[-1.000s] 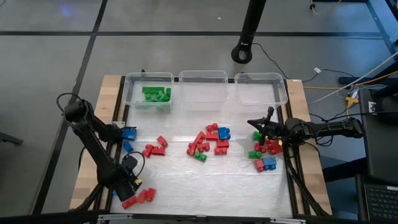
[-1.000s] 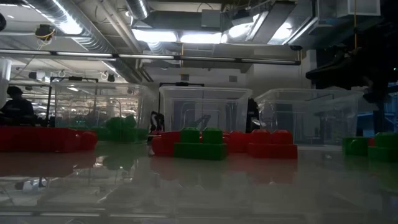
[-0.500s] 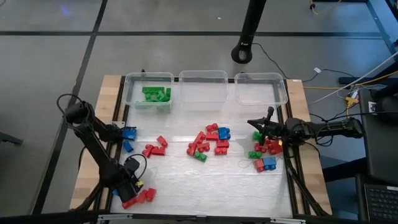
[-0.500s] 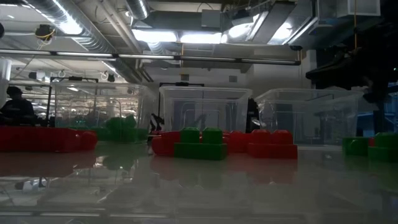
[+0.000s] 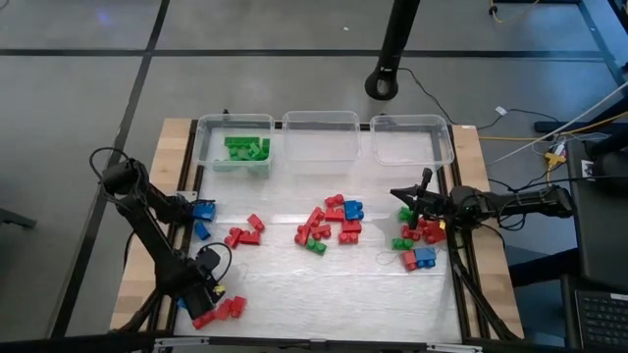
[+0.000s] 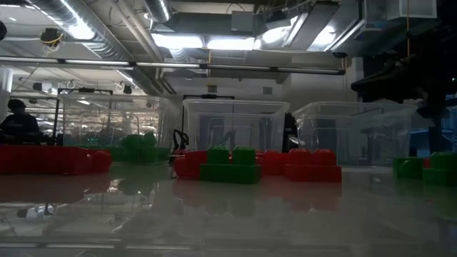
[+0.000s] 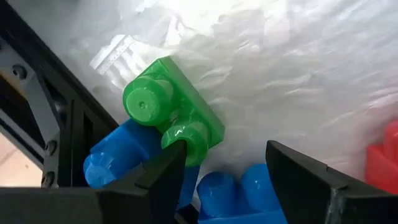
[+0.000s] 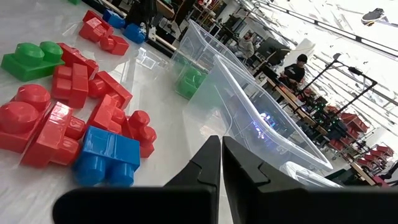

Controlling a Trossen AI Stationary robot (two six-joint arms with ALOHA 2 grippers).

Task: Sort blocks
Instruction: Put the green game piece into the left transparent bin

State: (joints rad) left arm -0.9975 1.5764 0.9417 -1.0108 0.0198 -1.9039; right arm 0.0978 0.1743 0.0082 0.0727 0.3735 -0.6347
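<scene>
Left wrist view: fingers apart over blue blocks; right fingers closed, empty.

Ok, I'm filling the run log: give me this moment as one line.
left gripper: open over blue block by green block | right gripper: shut, empty, right pile | left bin: green blocks

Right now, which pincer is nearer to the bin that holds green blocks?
Left. The left pincer is at the table's near left corner, on the side of the bin with green blocks. The right pincer is across the table, by the right-hand pile.
</scene>
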